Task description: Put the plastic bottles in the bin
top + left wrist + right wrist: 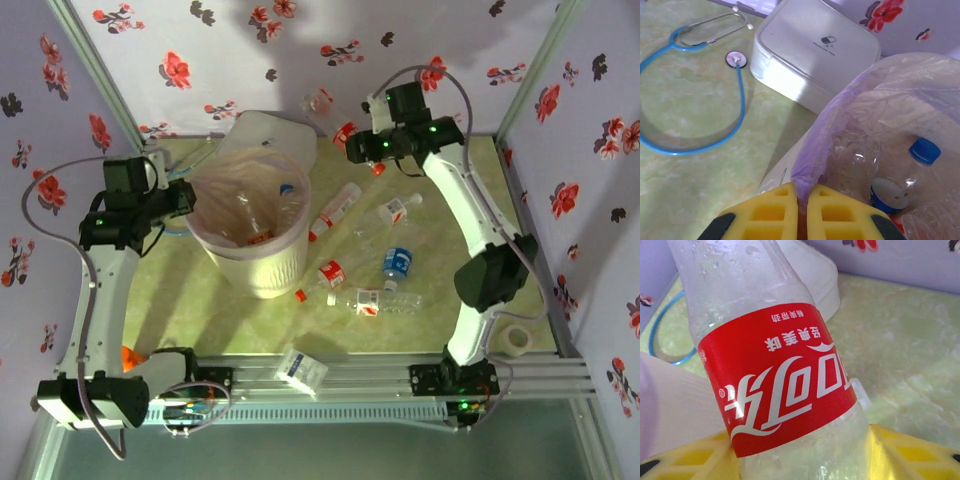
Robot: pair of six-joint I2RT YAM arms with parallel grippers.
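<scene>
Top external view showed a few plastic bottles (285, 205) already in the bin (262, 272), with about five loose at the middle of the table (470, 190). My right claw (800, 465) clamped a red-labelled bottle (780, 385), and my left claw (802, 195) pinched the liner bag (840, 115).

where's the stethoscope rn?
Left wrist view, upper left: the blue stethoscope lies on the green table, just left of the white lid, beyond the bin.

White arm links (470, 205), black joints (492, 275), green lights (432, 127), grey cables (466, 95), yellow claw pads (770, 215)
</scene>
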